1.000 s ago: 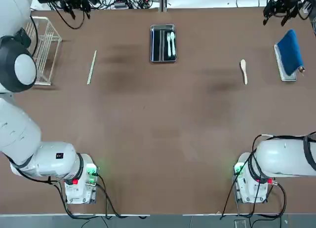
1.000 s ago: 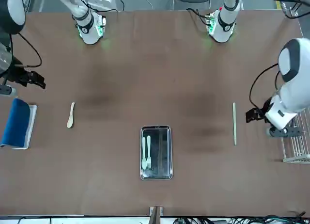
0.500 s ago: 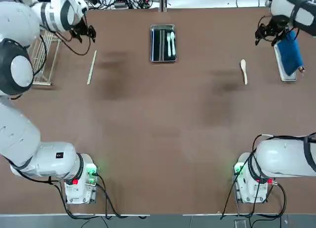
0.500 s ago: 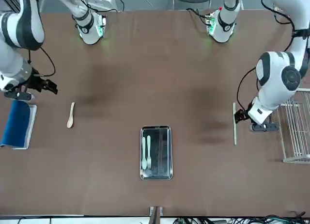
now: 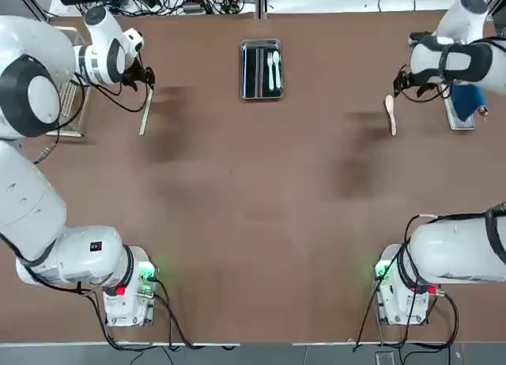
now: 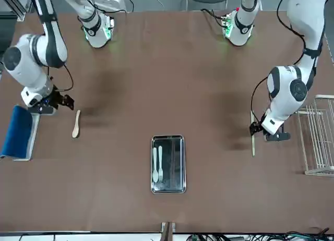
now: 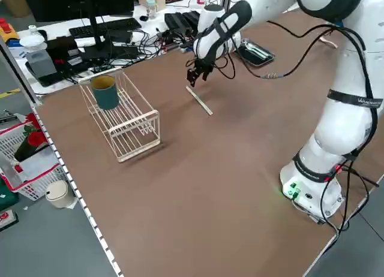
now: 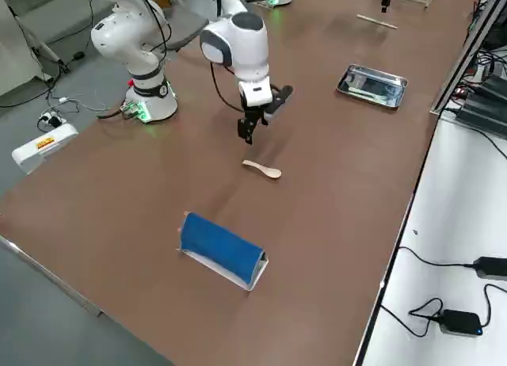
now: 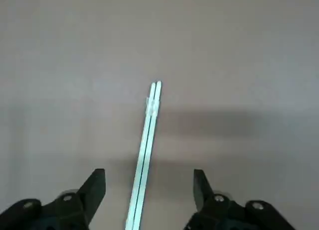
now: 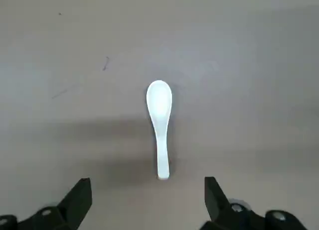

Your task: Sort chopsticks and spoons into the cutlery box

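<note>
Brown table (image 5: 237, 183), chopsticks (image 5: 145, 115) partly hidden by left fingers (image 9: 93, 192)

Seen from overhead, the tabletop (image 5: 253, 183) is a smooth, matt brown surface. At 12 o'clock on it, the cutlery box (image 5: 250, 69) looks like glossy metal, its rim shiny and its inside dark and reflective; the 2 pale utensils (image 6: 157, 165) in it look like smooth plastic. At 11 o'clock, the 2 chopsticks (image 9: 144, 155) look smooth and pale. At 1 o'clock, the spoon (image 10: 160, 110) has a smooth, pale surface with a soft sheen. The blue cover (image 8: 223, 245), at 2 o'clock, looks like matt cloth. At 10 o'clock, the rack (image 7: 129, 118) looks like white-coated wire, and the cup (image 7: 105, 92) in it has a smooth green outside.
</note>
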